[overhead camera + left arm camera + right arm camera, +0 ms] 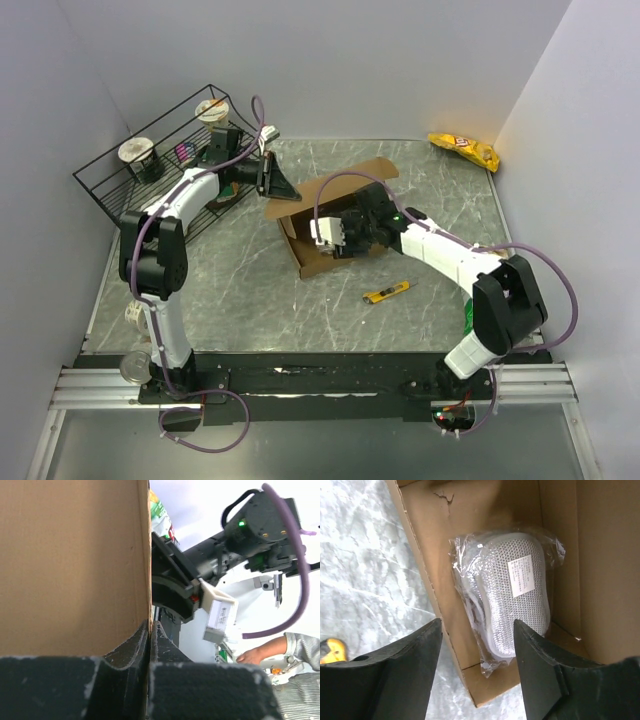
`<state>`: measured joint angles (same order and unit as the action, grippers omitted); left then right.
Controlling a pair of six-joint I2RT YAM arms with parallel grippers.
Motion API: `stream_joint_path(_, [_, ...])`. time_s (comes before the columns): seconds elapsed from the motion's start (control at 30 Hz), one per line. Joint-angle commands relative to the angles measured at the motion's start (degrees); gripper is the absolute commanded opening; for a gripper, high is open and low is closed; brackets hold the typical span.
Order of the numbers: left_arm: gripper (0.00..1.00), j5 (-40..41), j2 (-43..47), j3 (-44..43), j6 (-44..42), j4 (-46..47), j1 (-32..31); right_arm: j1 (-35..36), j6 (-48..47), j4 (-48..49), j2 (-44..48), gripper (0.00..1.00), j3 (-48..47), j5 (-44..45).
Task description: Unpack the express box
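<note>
The express box (312,258) is a brown carton lying open in the middle of the table, one flap (362,176) raised at the back. My left gripper (272,184) is shut on the left end of the box's back flap; in the left wrist view the fingertips (150,630) pinch the cardboard edge (70,565). My right gripper (332,236) hovers over the open box with its jaws wide apart (477,625). Below it, inside the box (455,510), lies a silver mesh item in a clear plastic bag (515,590) with a white label. Nothing sits between the right fingers.
A black wire basket (105,185) with cups stands at the back left. A yellow utility knife (385,292) lies in front of the box. A yellow snack bag (463,150) rests at the back right corner. A cup (134,315) and a can (133,367) stand by the left arm's base.
</note>
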<state>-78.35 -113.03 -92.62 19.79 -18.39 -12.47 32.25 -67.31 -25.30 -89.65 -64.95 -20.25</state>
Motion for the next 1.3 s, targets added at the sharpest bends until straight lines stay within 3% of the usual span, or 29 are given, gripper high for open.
stream_joint_path(0.0, [0.07, -2.2, -0.3, -1.7, 2.8, 4.8, 0.3, -0.4, -3.6, 3.7, -3.9, 0.66, -0.6, -1.5])
stream_joint_path(0.4, [0.08, -3.6, -1.1, 0.4, 8.0, 9.8, 0.2, -0.5, -5.5, 9.4, -15.1, 0.58, -4.3, 2.1])
stream_joint_path(0.5, [0.08, -3.7, -1.5, 0.4, 8.9, 10.5, 0.3, -0.5, -6.9, 10.7, -16.4, 0.41, -3.9, 3.5])
stream_joint_path(0.53, [0.08, -3.7, -1.6, 0.4, 8.9, 10.7, 0.3, -0.5, -7.1, 10.6, -16.5, 0.21, -3.9, 3.8])
stream_joint_path(0.6, [0.09, -3.2, -1.8, 0.3, 9.1, 10.7, 0.2, -0.5, -6.4, 11.4, -14.8, 0.00, -2.9, 4.1])
stream_joint_path(0.7, [0.10, -3.0, -2.1, -0.3, 7.5, 9.0, 0.3, -0.5, -4.7, 13.0, -9.0, 0.00, -1.3, 2.6])
stream_joint_path(0.83, [0.11, -1.8, -2.9, -1.0, 7.1, 8.4, 0.3, -0.4, -0.5, 7.6, 0.2, 0.00, -2.5, -1.7])
stream_joint_path(0.97, [0.11, 2.9, -3.5, -4.7, 1.6, 3.3, 0.3, 0.9, 2.6, -1.6, 11.0, 0.00, -4.2, -2.9])
stream_joint_path(1.1, [0.13, 9.1, -3.6, -7.6, -2.6, -1.9, 0.6, 1.7, 5.9, -8.5, 16.9, 0.00, -3.4, 0.4])
stream_joint_path(1.27, [0.14, 12.8, -1.4, -7.5, -5.8, -5.4, 1.4, -1.6, 10.3, -9.9, 23.1, 0.00, 3.6, 9.6])
